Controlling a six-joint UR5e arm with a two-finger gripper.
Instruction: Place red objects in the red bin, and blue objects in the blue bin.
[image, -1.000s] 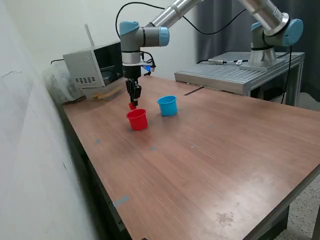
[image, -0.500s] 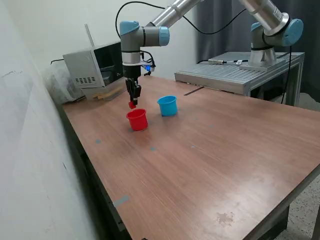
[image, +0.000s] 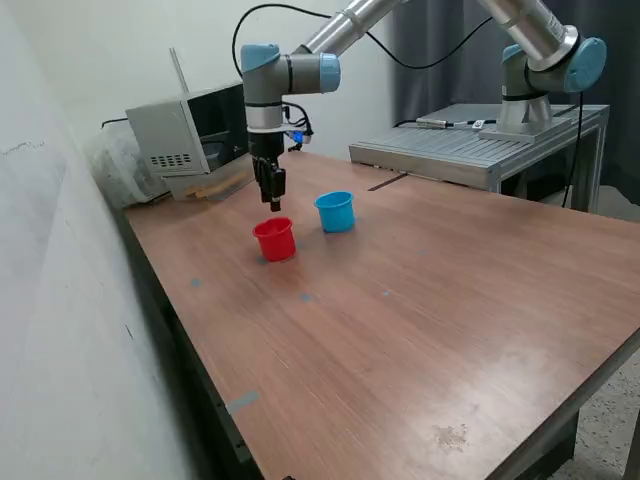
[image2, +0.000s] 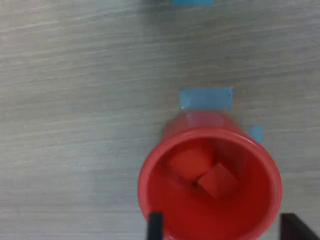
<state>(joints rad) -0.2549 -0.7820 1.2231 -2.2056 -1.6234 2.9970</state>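
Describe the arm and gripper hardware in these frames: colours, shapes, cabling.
The arm is made of silver-grey tubular links with light blue caps at the joints. A thin black cable loops from the upper link to the wrist. The gripper is small, black and narrow, with two slim fingers that show as dark bars in the wrist view. A small blue detail sits at the wrist; no readable markings.

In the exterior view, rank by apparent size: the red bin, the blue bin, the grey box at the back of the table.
1. The grey box, clearly largest, though it sits farther back.
2 and 3. The red bin and the blue bin look about alike; the red one is slightly nearer, so I would not rank them.
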